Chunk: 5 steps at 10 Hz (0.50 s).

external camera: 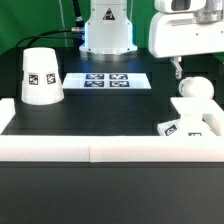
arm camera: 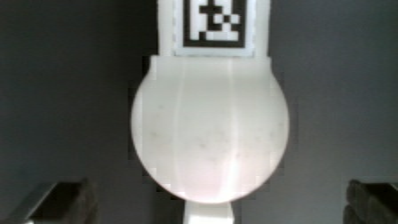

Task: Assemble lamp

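Note:
The white rounded bulb [external camera: 191, 88] lies on its side at the exterior view's right, behind the flat square base [external camera: 172, 126], whose tags face the front. The tapered cone shade [external camera: 42, 75] stands apart at the exterior view's left, with a tag on its side. My gripper [external camera: 178, 68] hangs just above and slightly behind the bulb, touching nothing. In the wrist view the bulb [arm camera: 210, 125] fills the middle as a long white oval, with a tag [arm camera: 214, 22] beyond it. My gripper [arm camera: 210, 203] is open and empty, its dark fingertips [arm camera: 54, 200] far apart on either side of the bulb.
The marker board [external camera: 107, 80] lies flat at the back middle, in front of the white robot pedestal [external camera: 108, 30]. A low white wall [external camera: 100, 150] runs across the black table, which continues in front of it.

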### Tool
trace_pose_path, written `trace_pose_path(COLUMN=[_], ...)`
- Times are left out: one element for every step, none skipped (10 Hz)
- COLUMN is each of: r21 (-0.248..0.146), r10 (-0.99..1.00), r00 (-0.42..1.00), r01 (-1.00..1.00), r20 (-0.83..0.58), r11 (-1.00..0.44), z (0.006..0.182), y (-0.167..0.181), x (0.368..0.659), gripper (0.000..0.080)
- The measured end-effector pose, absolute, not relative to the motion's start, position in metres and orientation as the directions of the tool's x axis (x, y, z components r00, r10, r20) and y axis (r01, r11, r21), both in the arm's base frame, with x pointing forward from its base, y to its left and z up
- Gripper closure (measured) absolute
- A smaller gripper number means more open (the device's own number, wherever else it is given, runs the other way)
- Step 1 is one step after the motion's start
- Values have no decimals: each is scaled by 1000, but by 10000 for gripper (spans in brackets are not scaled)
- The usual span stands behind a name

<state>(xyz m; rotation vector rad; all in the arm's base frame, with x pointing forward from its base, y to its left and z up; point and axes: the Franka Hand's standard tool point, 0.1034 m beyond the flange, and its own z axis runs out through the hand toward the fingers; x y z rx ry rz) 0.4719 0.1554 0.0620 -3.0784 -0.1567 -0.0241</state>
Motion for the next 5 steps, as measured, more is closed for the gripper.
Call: trace_pose_path(r21=[-58,-56,-47,-39,-33], r10=[101,103,107,108,110], r00=[995,995,992,984,973], r01=[102,103,104,104,105], r20=[20,6,-64,-139,-204], r11=[-993,-993,-993,-994,-994], z=[62,61,61,61,61], y=[156,155,153,154,156], x=[472,470,466,466,468], gripper=[101,101,101,101,101])
